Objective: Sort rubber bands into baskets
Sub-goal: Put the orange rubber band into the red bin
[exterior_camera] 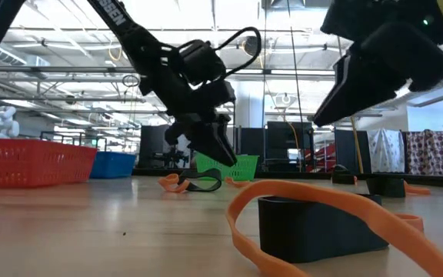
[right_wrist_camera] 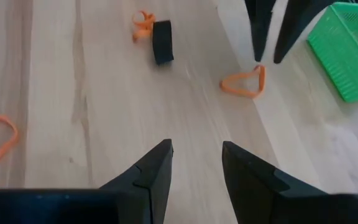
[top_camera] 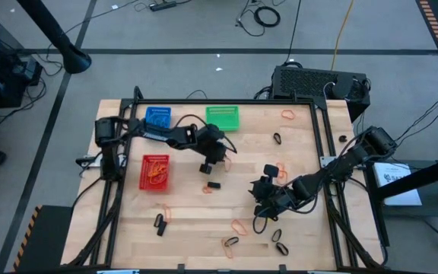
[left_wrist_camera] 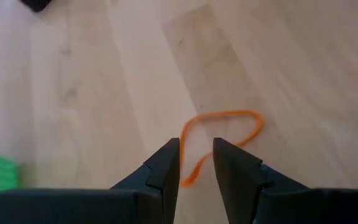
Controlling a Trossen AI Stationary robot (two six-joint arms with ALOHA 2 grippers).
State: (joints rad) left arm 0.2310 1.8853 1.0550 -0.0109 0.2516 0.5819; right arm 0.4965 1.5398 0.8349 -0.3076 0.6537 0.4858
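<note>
From above: left gripper over mid-table, just below the green basket, fingers parted with nothing between them. Blue basket beside the green one; red basket nearer the front, holding orange bands. Right gripper toward the front right, parted and empty. Rubber bands scattered loose over the wooden table, orange and black, mostly on the right and front.

At table height: left gripper hanging just above the surface, behind an orange band; a large orange band draped over a black loop up close.

Left wrist: fingers narrowly apart, an orange band lying on the wood right ahead, not gripped.

Right wrist: fingers parted, empty; ahead, an orange band under the other arm's fingertips, a black band farther off, green basket to the side.
</note>
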